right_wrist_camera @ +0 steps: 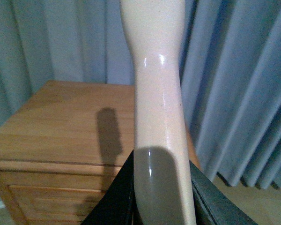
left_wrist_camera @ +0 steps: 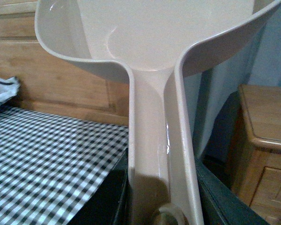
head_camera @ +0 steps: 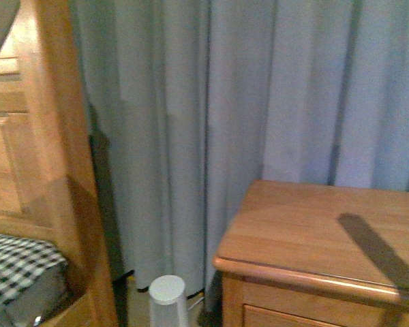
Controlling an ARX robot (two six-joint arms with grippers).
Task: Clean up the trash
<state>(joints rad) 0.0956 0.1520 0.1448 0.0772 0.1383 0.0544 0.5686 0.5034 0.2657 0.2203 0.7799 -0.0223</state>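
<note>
In the left wrist view my left gripper (left_wrist_camera: 161, 192) is shut on the handle of the beige dustpan (left_wrist_camera: 154, 51), whose pan rises empty in front of the wooden headboard. My right gripper (right_wrist_camera: 161, 192) is shut on the cream handle of the brush (right_wrist_camera: 157, 93); its bristles are out of view. The brush is held in front of the nightstand and casts a shadow on it. At the head of the checked bed lies a small white crumpled shape (left_wrist_camera: 1, 90); I cannot tell whether it is the trash. Neither arm shows in the front view.
A wooden nightstand (head_camera: 313, 231) stands at the right before blue-grey curtains (head_camera: 225, 102). The wooden headboard (head_camera: 34, 136) and the checked bed cover (left_wrist_camera: 47, 154) are at the left. A white cylinder (head_camera: 167, 293) stands on the floor between bed and nightstand.
</note>
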